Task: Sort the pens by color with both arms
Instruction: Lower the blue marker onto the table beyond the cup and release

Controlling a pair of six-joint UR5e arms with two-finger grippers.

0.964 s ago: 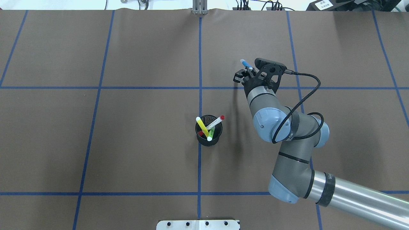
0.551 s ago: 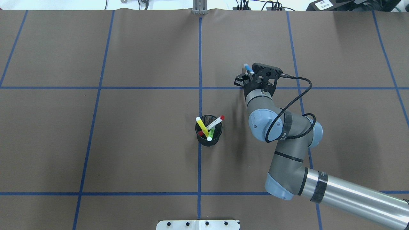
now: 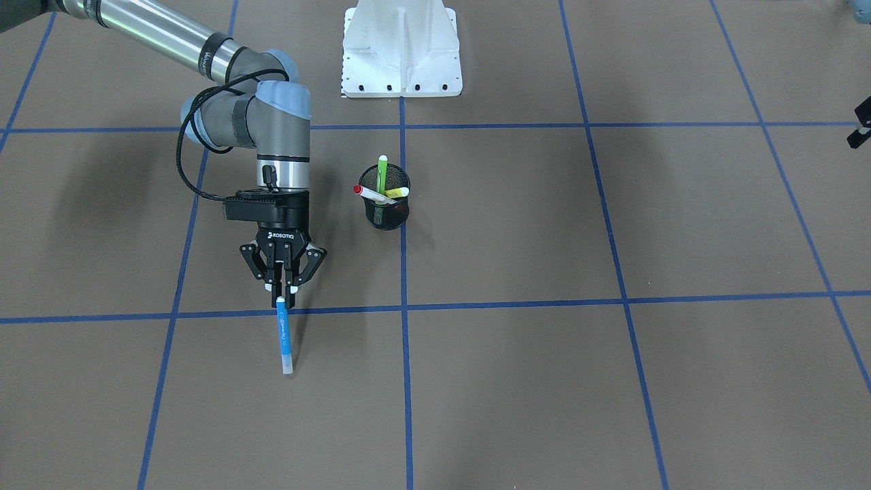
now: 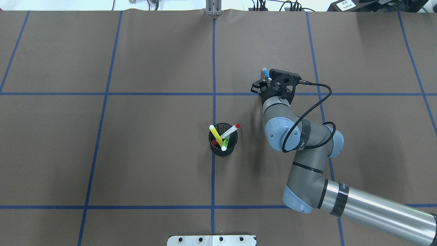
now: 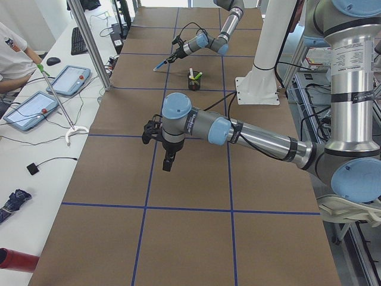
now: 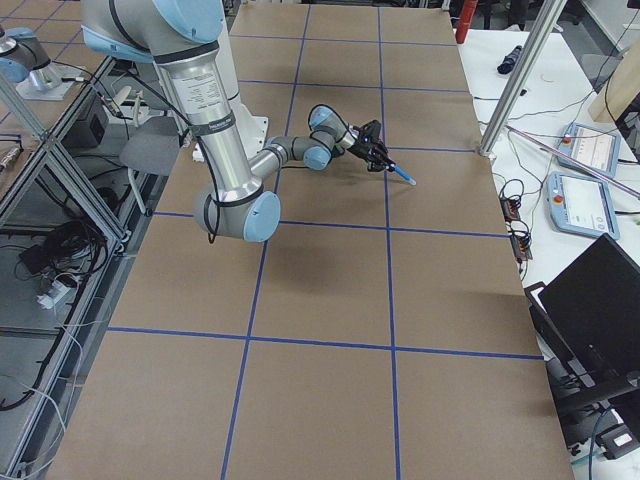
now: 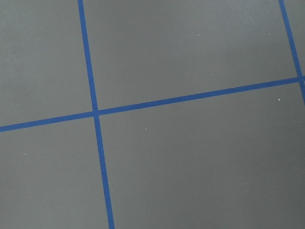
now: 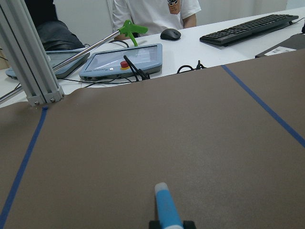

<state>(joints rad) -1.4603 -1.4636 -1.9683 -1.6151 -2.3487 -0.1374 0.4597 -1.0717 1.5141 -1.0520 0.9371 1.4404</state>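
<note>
My right gripper (image 3: 280, 294) is shut on the top end of the blue pen (image 3: 284, 340), which hangs below it, tip close to the table. The blue pen also shows in the overhead view (image 4: 265, 72) and in the right wrist view (image 8: 167, 210). The black mesh cup (image 4: 223, 147) stands at the table's middle. It holds the yellow pen (image 4: 215, 134), the white pen with red cap (image 4: 230, 130) and the lime green pen (image 4: 225, 141). My left gripper (image 5: 168, 161) hovers over bare table far from the cup. I cannot tell if it is open or shut.
Blue tape lines (image 4: 213, 68) divide the brown table into squares. The white metal base (image 3: 401, 54) stands at the robot's edge. Beyond the far edge are an aluminium post (image 8: 28, 62), teach pendants (image 8: 121, 59) and seated people.
My right gripper has moved slightly down toward the table with the blue pen. The cup and its pens have not moved.
</note>
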